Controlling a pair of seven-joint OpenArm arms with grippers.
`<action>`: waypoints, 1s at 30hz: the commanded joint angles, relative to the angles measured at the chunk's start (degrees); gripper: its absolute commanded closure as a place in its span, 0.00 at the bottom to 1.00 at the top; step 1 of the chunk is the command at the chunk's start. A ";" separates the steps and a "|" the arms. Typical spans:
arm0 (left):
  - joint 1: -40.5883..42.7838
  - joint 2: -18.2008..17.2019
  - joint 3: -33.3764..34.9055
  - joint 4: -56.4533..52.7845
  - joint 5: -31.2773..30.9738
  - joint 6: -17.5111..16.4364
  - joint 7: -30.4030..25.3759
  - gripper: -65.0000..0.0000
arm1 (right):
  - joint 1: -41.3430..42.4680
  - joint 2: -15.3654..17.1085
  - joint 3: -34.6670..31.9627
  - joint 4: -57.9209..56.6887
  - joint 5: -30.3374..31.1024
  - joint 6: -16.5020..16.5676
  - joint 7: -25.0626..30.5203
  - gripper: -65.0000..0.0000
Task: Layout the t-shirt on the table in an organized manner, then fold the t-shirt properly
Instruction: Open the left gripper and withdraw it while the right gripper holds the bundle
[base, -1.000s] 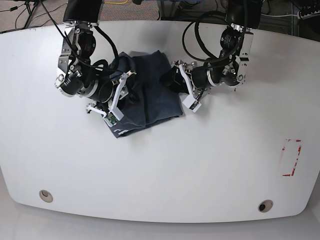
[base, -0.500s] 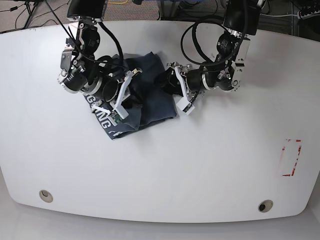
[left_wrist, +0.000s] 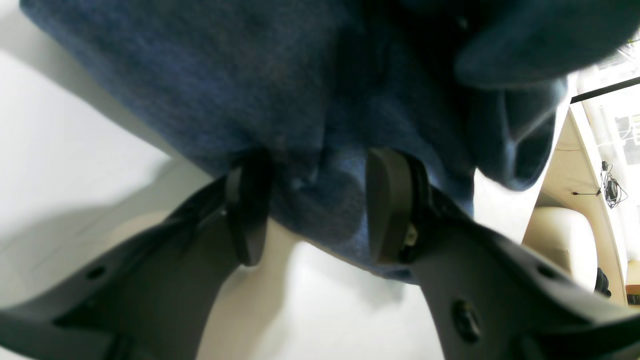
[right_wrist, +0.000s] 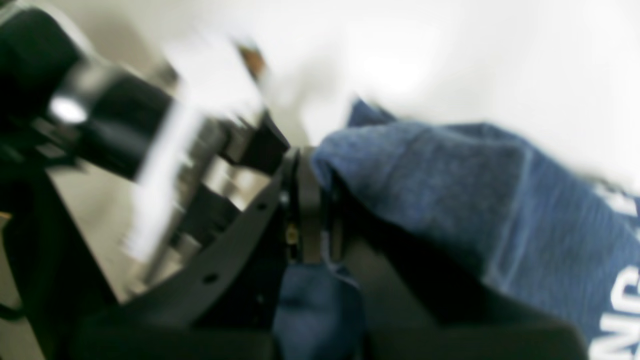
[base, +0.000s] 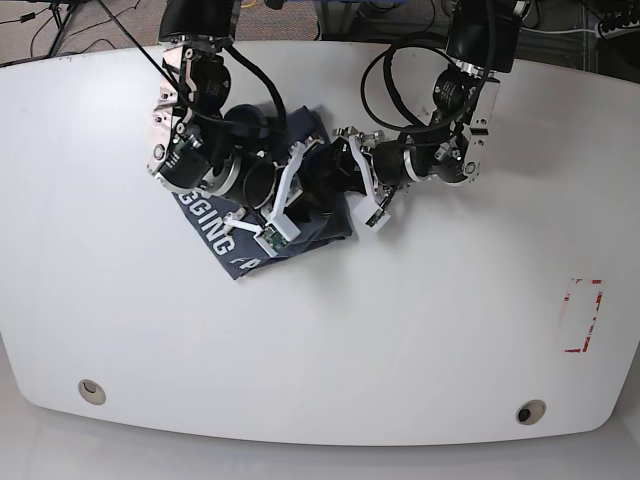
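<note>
Apparently both hands on t-shirt (base: 300, 190).

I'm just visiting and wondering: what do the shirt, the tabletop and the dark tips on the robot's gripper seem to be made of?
The t-shirt looks like soft knit cotton: a matte, heathered navy with fuzzy texture and white printed lettering. The table seems a hard laminate or plastic, glossy white, since it reflects light. The left gripper has fingertips that look like matte dark rubber or plastic; which one I can't tell.
</note>
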 joint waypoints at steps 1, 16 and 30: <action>-0.46 -0.05 0.06 0.44 0.70 0.31 0.45 0.56 | 1.01 -0.46 -0.04 0.98 1.12 0.10 1.60 0.98; -0.46 -0.05 0.06 0.44 0.70 0.31 0.45 0.56 | 5.85 -3.62 -6.55 -5.26 -8.20 0.10 1.77 0.95; -0.55 -0.05 0.06 0.44 0.70 0.31 0.45 0.56 | 5.94 -3.18 -6.81 -0.69 -8.46 0.10 1.42 0.15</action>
